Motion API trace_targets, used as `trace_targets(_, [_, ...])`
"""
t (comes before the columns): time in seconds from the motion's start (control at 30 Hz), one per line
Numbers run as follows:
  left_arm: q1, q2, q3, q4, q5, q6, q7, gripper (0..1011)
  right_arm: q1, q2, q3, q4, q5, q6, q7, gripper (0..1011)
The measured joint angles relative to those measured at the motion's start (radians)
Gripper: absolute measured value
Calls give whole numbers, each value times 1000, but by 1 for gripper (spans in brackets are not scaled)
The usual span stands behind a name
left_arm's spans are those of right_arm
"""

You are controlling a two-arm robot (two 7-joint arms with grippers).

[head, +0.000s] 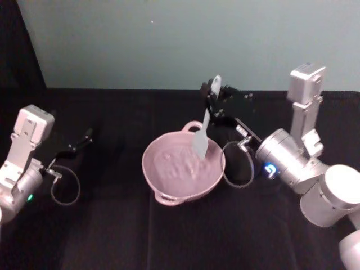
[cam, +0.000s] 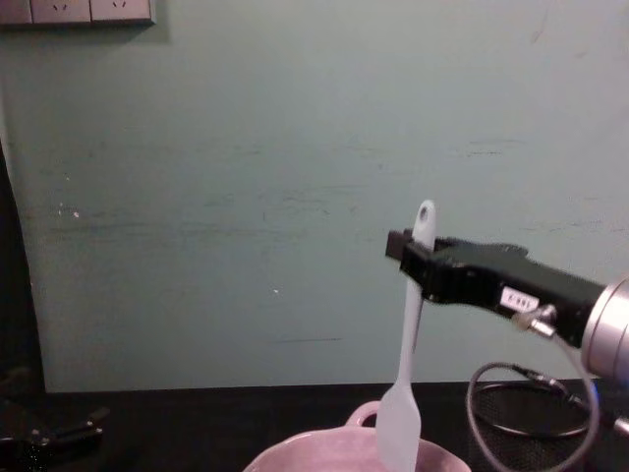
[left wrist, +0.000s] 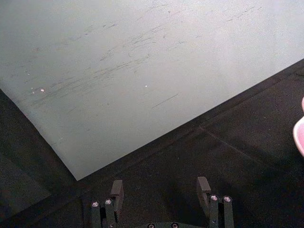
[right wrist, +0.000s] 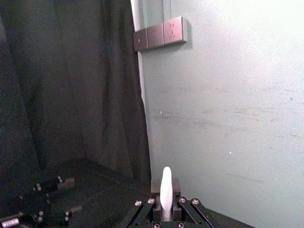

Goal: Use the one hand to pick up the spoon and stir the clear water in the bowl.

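Note:
The pale-pink bowl (head: 183, 169) with a wavy rim sits mid-table; its rim also shows low in the chest view (cam: 344, 447). Rippled clear water (head: 179, 164) lies inside. My right gripper (head: 211, 101) is shut on the upper handle of the white spoon (head: 203, 126), which hangs nearly upright with its flat head down in the bowl. In the chest view the right gripper (cam: 408, 256) holds the spoon (cam: 405, 374) just below the handle's hole. The spoon's end (right wrist: 166, 192) sticks up between the right fingers. My left gripper (left wrist: 161, 187) rests open at the left, away from the bowl (left wrist: 299, 133).
A black cloth (head: 112, 225) covers the table, backed by a pale green wall (head: 169, 39). Cable loops hang beside each wrist, the right one (head: 239, 166) close to the bowl's rim. A small loop handle (head: 192, 126) juts from the bowl's far side.

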Motion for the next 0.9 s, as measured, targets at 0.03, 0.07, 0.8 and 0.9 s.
trace_targets(0.03, [0,0,0,0,0,0,0,1011,-6,4,6,-17,12,6,0,121])
trace_targets(0.07, [0,0,0,0,0,0,0,1011,-10,6,9,-26,19,9,0,121])
trace_targets(0.8, [0,0,0,0,0,0,0,1011,-107,77,155,-236,228,105,-89,121])
trace_targets(0.9, [0,0,0,0,0,0,0,1011,-118,73,181,-236,246,102,-127,121])
